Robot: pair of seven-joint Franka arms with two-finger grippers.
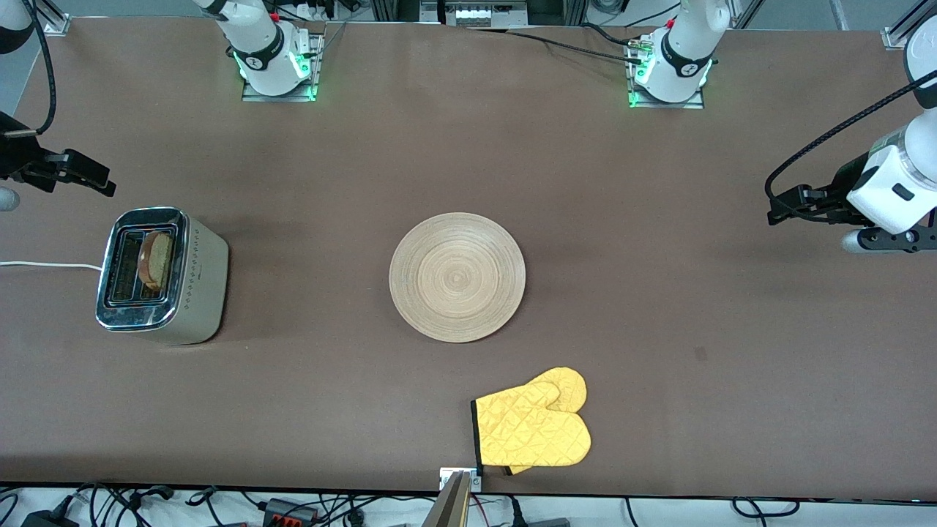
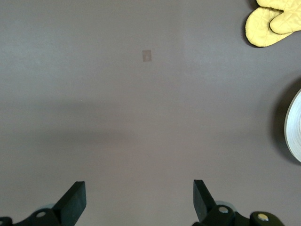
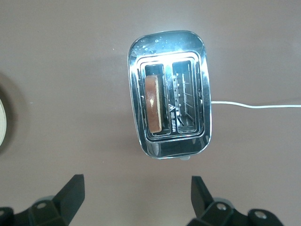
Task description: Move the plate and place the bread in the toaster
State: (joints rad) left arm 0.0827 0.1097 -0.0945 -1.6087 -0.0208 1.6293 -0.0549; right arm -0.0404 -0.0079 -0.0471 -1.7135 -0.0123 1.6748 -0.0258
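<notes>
Nearest the front camera lies a yellow quilted oven mitt [image 1: 533, 430], flat on the brown worktop [image 1: 703, 307] close to its near edge. Farther from the camera than the mitt, about midway between the two arms' ends, sits the round light-wood plate [image 1: 457, 277] with its fine ring grooves, bare on top.

Toward the right arm's end of the worktop stands the chrome-topped two-slot toaster [image 1: 161, 277], its white cord [image 1: 44, 265] trailing off toward the worktop's edge. A slice of bread [image 1: 156, 260] stands on edge in one slot, its rounded brown crust poking above the chrome; it is the slot closer to the plate, and the other slot shows only its wire guides.

Right pincer [image 3: 136, 200] hangs in the air over bare worktop just beside the toaster, its black fingers [image 3: 70, 195] spread wide with nothing between them. Left pincer [image 2: 138, 202] hangs over bare worktop toward the left arm's end, well apart from the plate, fingers [image 2: 73, 202] likewise spread wide and empty. A small pale patch [image 2: 146, 55], possibly a bit of tape, marks the worktop under it.
</notes>
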